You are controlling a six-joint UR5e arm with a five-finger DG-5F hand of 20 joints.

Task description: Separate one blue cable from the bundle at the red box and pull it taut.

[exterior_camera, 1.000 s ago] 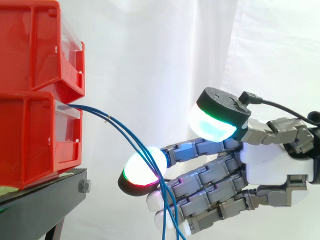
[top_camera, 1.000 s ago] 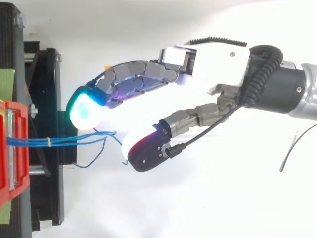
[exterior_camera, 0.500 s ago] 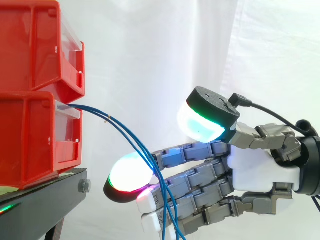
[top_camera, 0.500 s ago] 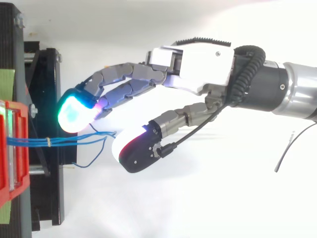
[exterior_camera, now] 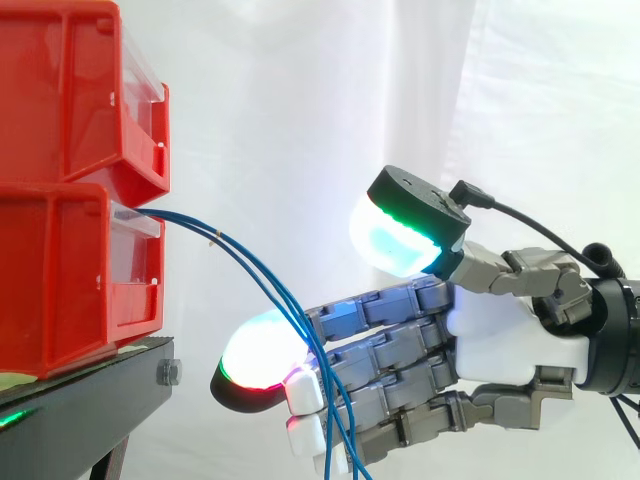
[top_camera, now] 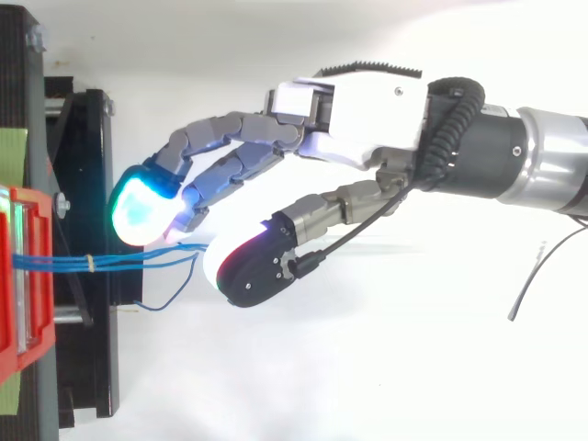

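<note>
Two red bins (exterior_camera: 70, 95) stacked on a black stand (exterior_camera: 80, 415), white curtain (exterior_camera: 300, 100) behind. Blue cable bundle (top_camera: 138, 261) exits the lower bin (exterior_camera: 60, 280) front, bound by one small tie (top_camera: 92, 264), then fans into at least three thin strands sagging across the fingers (exterior_camera: 390, 350). One hand (exterior_camera: 500, 330): spread wide, thumb raised clear, nothing gripped.

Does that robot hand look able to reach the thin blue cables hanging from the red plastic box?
Probably yes: the open hand is right beside the thin blue cables, and nothing stands between them.
</note>
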